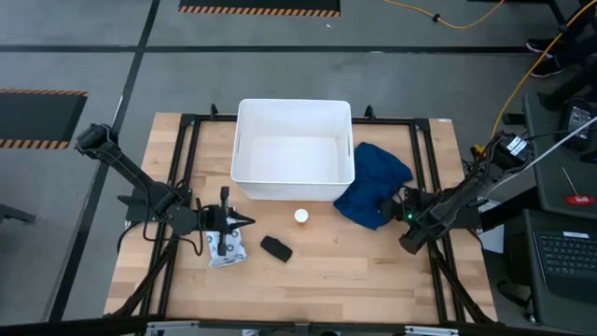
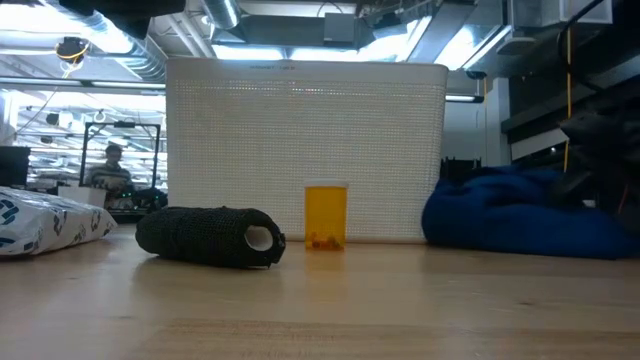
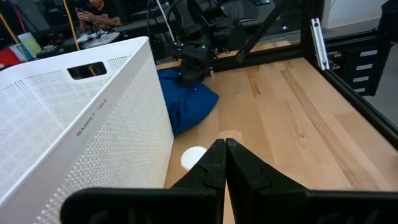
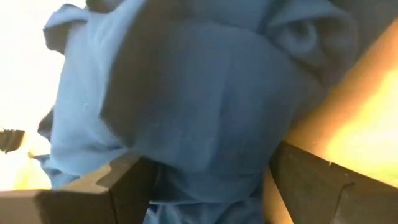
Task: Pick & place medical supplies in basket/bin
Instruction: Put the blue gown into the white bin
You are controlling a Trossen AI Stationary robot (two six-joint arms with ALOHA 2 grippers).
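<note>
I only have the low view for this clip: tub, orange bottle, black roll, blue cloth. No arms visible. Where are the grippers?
Observer: The right gripper is open, its fingers straddling the blue cloth beside the tub.
Operator: And the left one?
Observer: The left gripper is shut, over the patterned packet.
Operator: Anything in the tub yet?
Observer: No, from above the tub is empty; the bottle and black roll lie on the table.

The pale wooden worktop (image 1: 354, 266) looks smooth and matt, the white plastic tub (image 2: 305, 150) finely dotted, the blue cloth (image 1: 373, 182) soft and crumpled, the orange bottle (image 2: 326, 215) translucent plastic.
</note>
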